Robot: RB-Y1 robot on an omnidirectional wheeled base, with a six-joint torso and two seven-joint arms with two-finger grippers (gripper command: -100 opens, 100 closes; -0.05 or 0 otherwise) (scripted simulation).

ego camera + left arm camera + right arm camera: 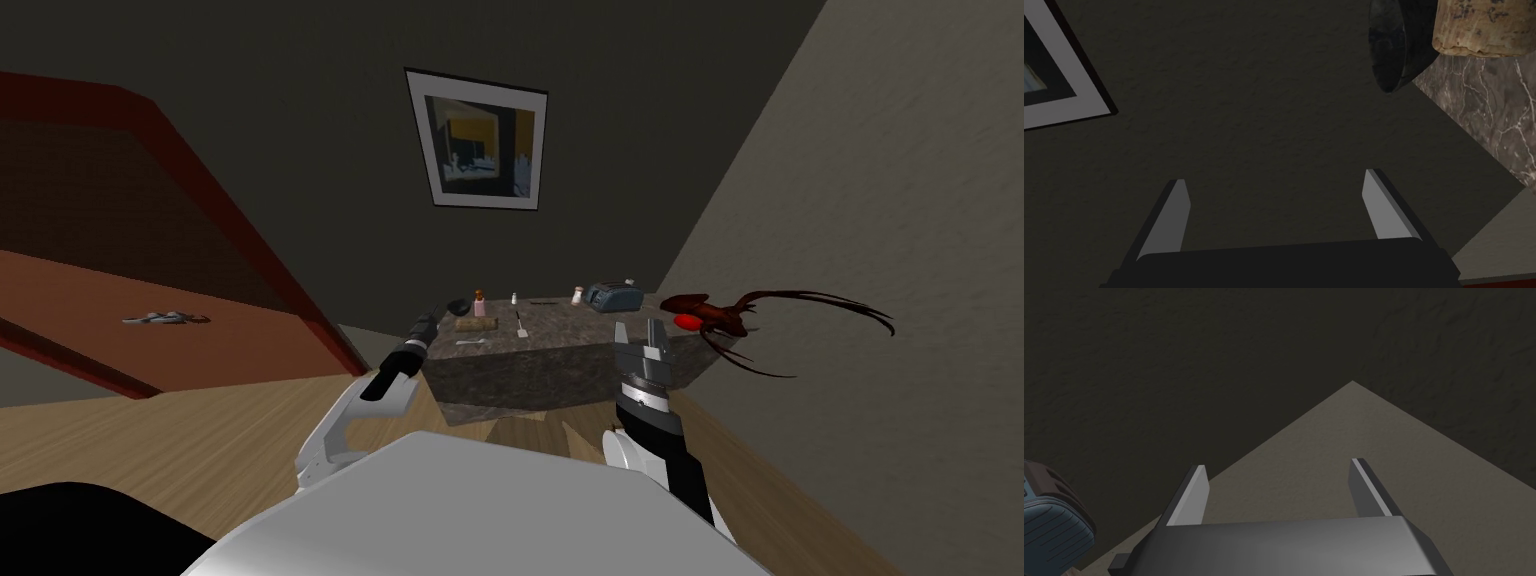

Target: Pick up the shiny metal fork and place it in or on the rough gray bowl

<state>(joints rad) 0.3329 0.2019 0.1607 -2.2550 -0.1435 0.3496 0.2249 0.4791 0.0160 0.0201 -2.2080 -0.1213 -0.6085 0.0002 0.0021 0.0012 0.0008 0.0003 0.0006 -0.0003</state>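
**Both grippers open at the table, fork lying untouched**

At far left a red-brown door carries a grey metal handle. The left gripper hangs at the left end of the dark marbled table. In the left wrist view the left gripper's fingers stand well apart with nothing between them. Beyond their tips are the dark grey bowl and, touching or just beside it, a cork-coloured roll.

In the head view the bowl sits at the table's back left corner, with a pink bottle just beside it and the roll in front of them. The fork lies flat near the table's front left edge, in front of the roll and apart from the bowl. Its long axis runs across the picture, roughly along the front edge — it is too small to tell which end has the tines. Right of it lies a slim pale utensil, lying front to back.

A framed picture hangs on the wall above. Further right stand two small shakers and a blue appliance.

The right gripper hovers at the table's right end, below the appliance — in its wrist view the right gripper's fingers are spread and empty, with the appliance off to one side. A red plant-like shape sits at the table's right corner.
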